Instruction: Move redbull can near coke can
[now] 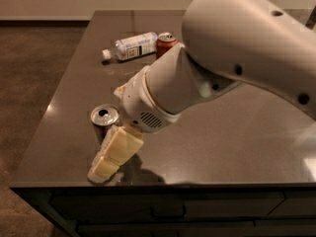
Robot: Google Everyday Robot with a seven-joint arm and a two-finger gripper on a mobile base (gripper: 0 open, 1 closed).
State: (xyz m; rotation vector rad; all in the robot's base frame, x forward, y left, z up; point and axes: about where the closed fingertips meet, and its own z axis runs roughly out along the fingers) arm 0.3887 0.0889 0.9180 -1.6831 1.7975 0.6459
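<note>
The redbull can (104, 117) stands upright near the table's front left corner; only its silver top and upper body show. My gripper (112, 152) reaches down right beside and in front of the can and covers its lower part. The coke can (166, 42) stands upright at the far side of the table, well behind the redbull can and partly hidden by my arm. Whether the gripper touches the redbull can cannot be told.
A clear plastic bottle (130, 47) with a white label lies on its side just left of the coke can. My large arm (232, 68) fills the upper right. The dark table (232, 142) has its front edge close below the gripper and its left edge close to the can.
</note>
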